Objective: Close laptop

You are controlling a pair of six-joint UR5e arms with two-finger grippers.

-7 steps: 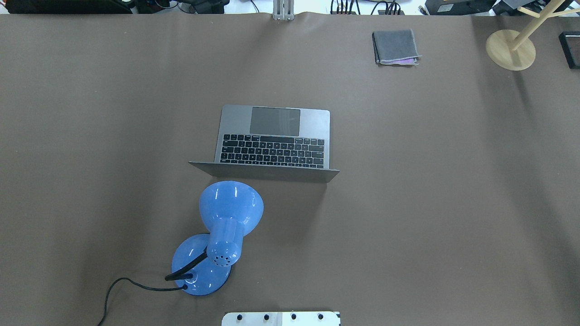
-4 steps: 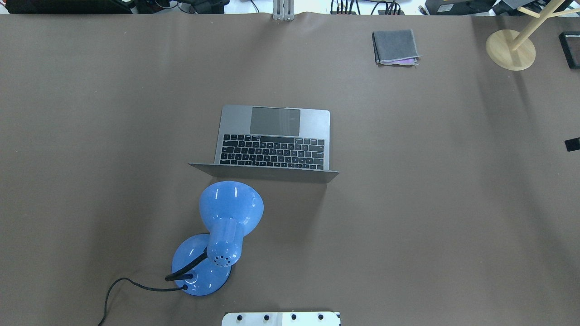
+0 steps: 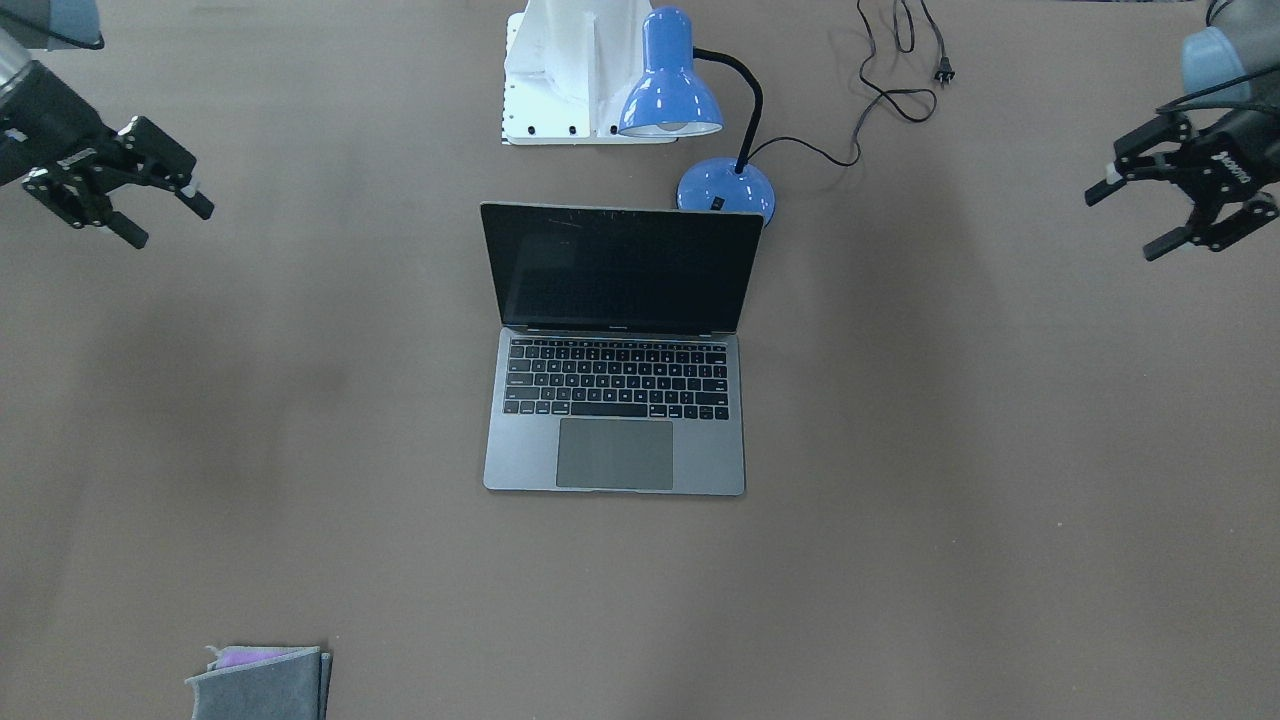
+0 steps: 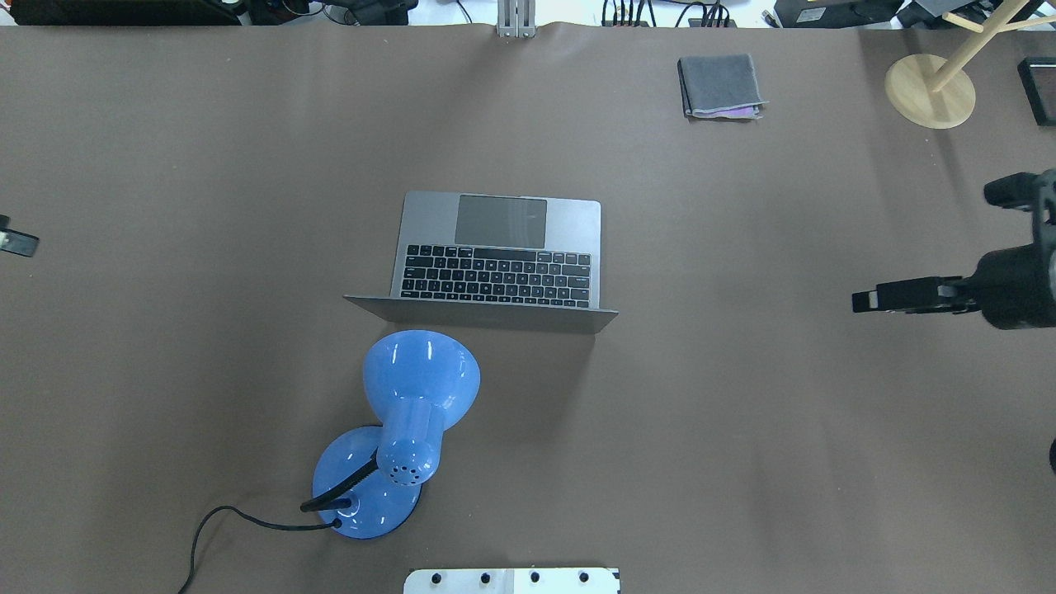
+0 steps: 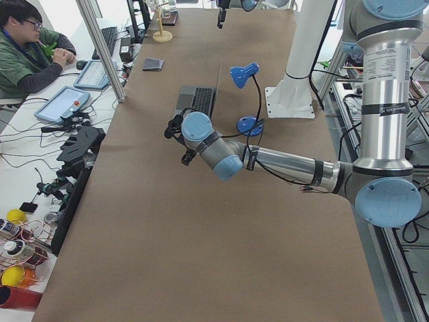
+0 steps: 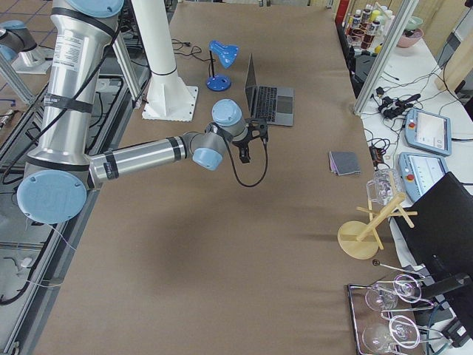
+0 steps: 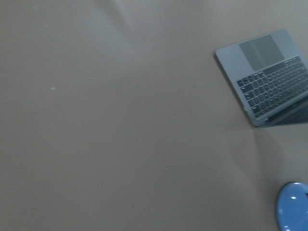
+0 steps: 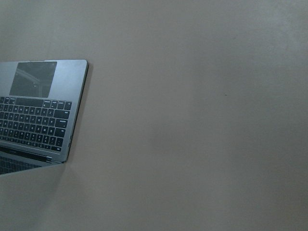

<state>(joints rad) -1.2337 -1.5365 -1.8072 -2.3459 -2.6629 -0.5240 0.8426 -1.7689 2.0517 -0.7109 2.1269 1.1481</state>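
The space-grey laptop (image 4: 503,256) stands open in the middle of the table, its screen upright and dark in the front-facing view (image 3: 620,268). It also shows in the left wrist view (image 7: 269,82) and the right wrist view (image 8: 38,110). My left gripper (image 3: 1120,222) is open and empty, hovering far out on the laptop's left side; only a tip shows in the overhead view (image 4: 16,241). My right gripper (image 3: 172,225) is open and empty, hovering far out on the laptop's right side, and also shows in the overhead view (image 4: 866,299).
A blue desk lamp (image 4: 412,412) stands right behind the laptop's lid, its cable trailing off. A folded grey cloth (image 4: 719,85) and a wooden stand (image 4: 930,89) sit at the far right. My white base plate (image 3: 575,70) is behind the lamp.
Both grippers have come into the overhead view from the table's sides, the right one much further in. The laptop and lamp have not moved.
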